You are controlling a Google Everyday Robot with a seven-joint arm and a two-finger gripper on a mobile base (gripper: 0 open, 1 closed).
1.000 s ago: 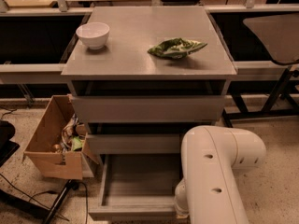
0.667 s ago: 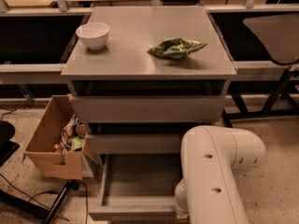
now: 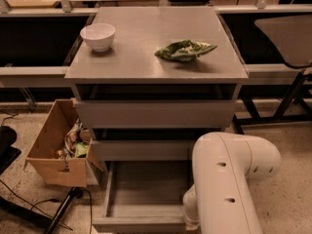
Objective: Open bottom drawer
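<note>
A grey cabinet (image 3: 156, 52) with three drawers stands in the middle of the camera view. The bottom drawer (image 3: 146, 189) is pulled far out and its empty inside shows. The middle drawer (image 3: 141, 149) and the top drawer (image 3: 155, 113) stick out a little. My white arm (image 3: 229, 179) reaches down at the lower right, in front of the bottom drawer's right end. The gripper itself is hidden below the arm and the lower edge of the view.
A white bowl (image 3: 98, 36) and a green crumpled bag (image 3: 184, 50) lie on the cabinet top. A cardboard box (image 3: 58, 150) with clutter stands on the floor at the left. Cables (image 3: 34, 204) run across the floor. Table legs (image 3: 292, 96) stand at the right.
</note>
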